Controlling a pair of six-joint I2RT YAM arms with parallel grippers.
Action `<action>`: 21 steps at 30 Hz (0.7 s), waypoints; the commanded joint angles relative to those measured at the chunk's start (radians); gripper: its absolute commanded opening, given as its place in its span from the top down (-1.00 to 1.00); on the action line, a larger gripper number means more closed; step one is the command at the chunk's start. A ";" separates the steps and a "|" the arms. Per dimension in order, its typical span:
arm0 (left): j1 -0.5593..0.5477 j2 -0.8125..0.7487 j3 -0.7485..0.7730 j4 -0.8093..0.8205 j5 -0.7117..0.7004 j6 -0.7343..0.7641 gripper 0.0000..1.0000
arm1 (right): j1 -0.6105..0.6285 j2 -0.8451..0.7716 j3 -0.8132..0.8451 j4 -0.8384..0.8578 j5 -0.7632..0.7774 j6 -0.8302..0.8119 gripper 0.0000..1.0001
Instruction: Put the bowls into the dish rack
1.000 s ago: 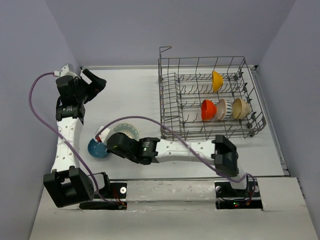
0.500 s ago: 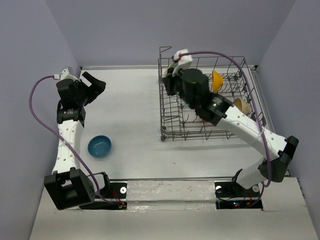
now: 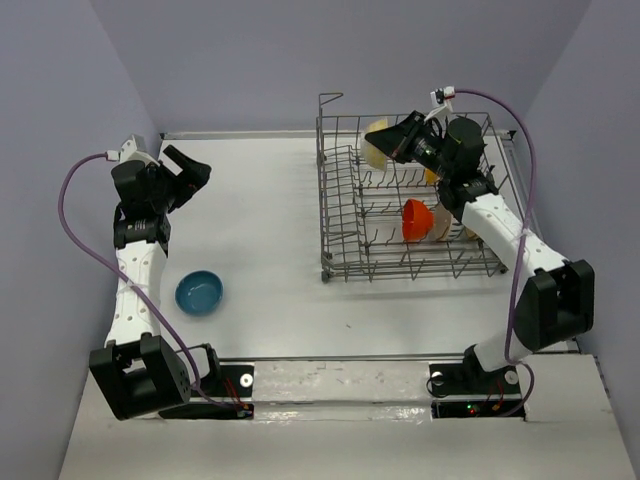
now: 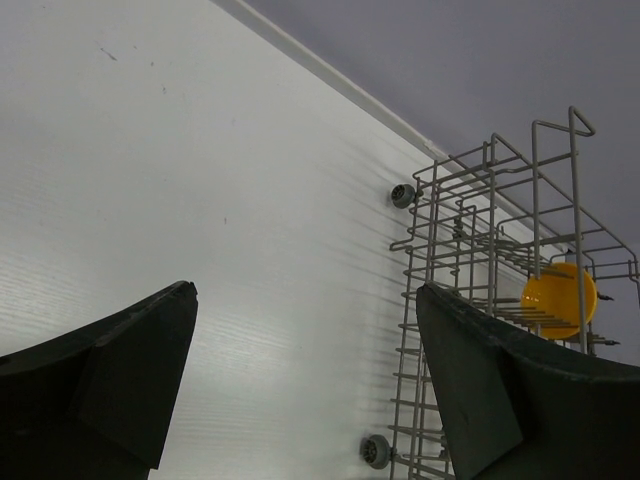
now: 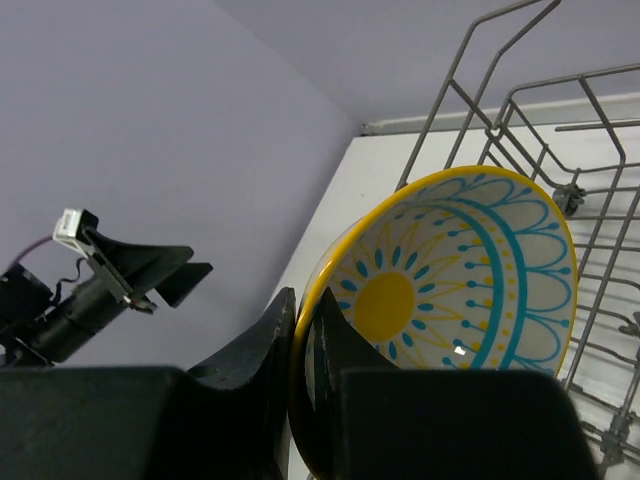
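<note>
Black right tool (image 5: 303,335): closed, pinching the rim of the flower bowl (image 5: 450,270), with one finger inside the hollow and one on the outer wall.
Flower bowl, place: held in the air over the far left part of the rack (image 3: 325,190), above the wire tines and, as far as the overhead view shows, not resting on them.
Flower bowl, pointing: tipped steeply on edge. The patterned hollow faces the wrist camera and the pale outside shows from above. Being round, it has no long axis; the rim runs roughly across the fingers.
Step in hand: placing this bowl, which is carried but not yet set down.
Next move: by my judgement, lower the bowl edge-on into a free gap between tines, keep the rim parallel to the row, and open the tool only once the wires bear it.
Rack contents: orange-red bowl (image 3: 416,220) on edge in the middle row and yellow bowl (image 4: 558,300) further back; the arm partly hides the others.
Blue bowl (image 3: 200,293): upright on the desk (image 3: 270,220), well apart from the rack, not yet loaded.
Left tool (image 4: 305,290): wide open, holding nothing, raised over the far left of the desk.
</note>
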 commanded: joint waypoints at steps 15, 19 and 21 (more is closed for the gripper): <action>0.006 -0.011 -0.011 0.044 0.021 0.011 -0.98 | -0.057 0.342 0.064 0.559 -0.312 0.467 0.98; 0.006 -0.010 -0.009 0.044 0.023 0.011 -0.98 | -0.057 0.408 0.101 0.551 -0.314 0.482 0.98; 0.006 -0.010 -0.011 0.044 0.023 0.011 -0.98 | -0.057 0.440 0.119 0.551 -0.317 0.491 0.98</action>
